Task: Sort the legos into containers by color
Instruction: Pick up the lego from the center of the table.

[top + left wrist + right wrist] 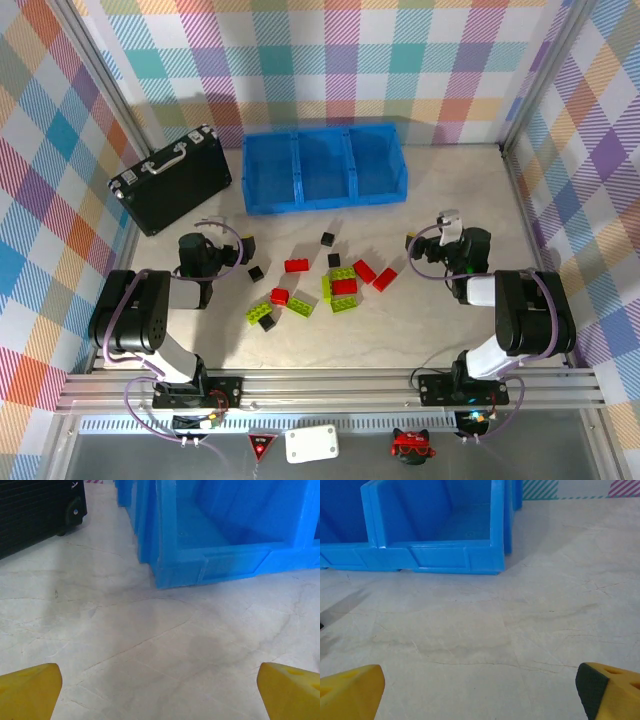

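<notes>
The legos lie scattered on the table between the arms: red bricks (296, 265) (385, 279), lime-green bricks (262, 314) (301, 303), a green and red cluster (343, 285) and tiny black cubes (327, 239) (256, 272). The containers are three compartments of a blue tray (325, 205) at the back, its front wall seen close in the left wrist view (225, 562) and the right wrist view (435, 557). My left gripper (215, 245) (160, 695) is open over bare table left of the bricks. My right gripper (443, 243) (480, 692) is open to their right. Nothing sits between either pair of yellow fingertips (30, 690) (350, 690).
A black hard case with a silver handle (172, 178) (30, 515) stands at the back left beside the tray. Metal frame posts and checkered walls close in both sides. The arm bases sit on a rail along the near edge.
</notes>
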You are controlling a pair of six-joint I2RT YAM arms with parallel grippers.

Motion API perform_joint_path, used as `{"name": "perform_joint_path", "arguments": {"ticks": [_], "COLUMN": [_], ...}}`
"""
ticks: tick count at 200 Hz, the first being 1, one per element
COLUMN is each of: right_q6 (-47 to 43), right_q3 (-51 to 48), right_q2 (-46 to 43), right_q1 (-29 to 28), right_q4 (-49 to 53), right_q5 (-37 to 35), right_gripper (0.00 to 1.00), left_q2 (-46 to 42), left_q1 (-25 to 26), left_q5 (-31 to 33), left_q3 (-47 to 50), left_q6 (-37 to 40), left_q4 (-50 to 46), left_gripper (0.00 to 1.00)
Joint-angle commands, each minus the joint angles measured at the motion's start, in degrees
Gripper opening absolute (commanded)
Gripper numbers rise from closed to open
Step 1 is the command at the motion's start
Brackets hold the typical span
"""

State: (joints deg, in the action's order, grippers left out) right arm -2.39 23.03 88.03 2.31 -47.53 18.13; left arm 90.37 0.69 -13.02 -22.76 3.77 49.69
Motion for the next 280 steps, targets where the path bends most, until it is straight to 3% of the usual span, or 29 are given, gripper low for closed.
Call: {"name": "perform_joint_path", "arguments": {"ticks": [1, 89, 104, 115, 280], "right_q6": [-0.9, -0.9, -0.9, -0.8, -0.9], "right_q3": [-0.7, -0.8, -0.8, -0.8, -1.1], "right_q2": [-0.5, -0.5, -0.5, -0.5, -0.7], "right_q1": [0.3, 0.3, 0.3, 0.3, 0.3], "right_q4": [-2.0, -2.0, -2.0, -2.0, -2.4], "right_q5": [1.7, 1.7, 1.7, 1.7, 1.3], "right_gripper": [0.99, 0.99, 0.99, 0.99, 0.99], "left_q2": [0.4, 0.3, 0.4, 0.1, 0.1], "left_q1": [-0.7, -0.7, -0.2, 0.4, 0.5], "left_q5": [-1.6, -1.4, 5.4, 6.9, 7.0], "left_q3": [0.1, 0.3, -0.4, -0.6, -0.4], "left_q6": [0.7, 0.7, -0.8, -1.0, -0.9], "left_q4": [1.8, 2.1, 0.8, 0.1, 0.3], "left_gripper": [1.0, 1.0, 1.0, 1.0, 1.0]}}
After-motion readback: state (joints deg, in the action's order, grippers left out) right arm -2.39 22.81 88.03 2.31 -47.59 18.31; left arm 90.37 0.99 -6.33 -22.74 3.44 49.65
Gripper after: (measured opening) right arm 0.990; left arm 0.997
